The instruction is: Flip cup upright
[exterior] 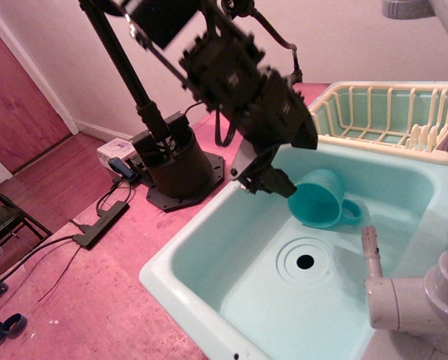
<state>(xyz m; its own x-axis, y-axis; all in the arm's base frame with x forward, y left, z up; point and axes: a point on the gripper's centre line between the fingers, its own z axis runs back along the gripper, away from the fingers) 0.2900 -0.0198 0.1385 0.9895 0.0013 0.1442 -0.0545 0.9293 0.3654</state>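
The teal cup (319,198) lies tipped on its side in the pale mint sink (208,247), its mouth facing down-left toward the drain and its loop handle on the right. My black gripper (271,182) hangs over the sink's back left part, its fingertips right at the cup's left rim. The fingers look close together, but they are open. Nothing is held.
The drain hole (305,262) sits in the sink floor in front of the cup. A cream dish rack (389,120) stands behind the sink. A grey faucet (404,292) juts in at the front right. My arm's black base (175,161) stands on the pink counter to the left.
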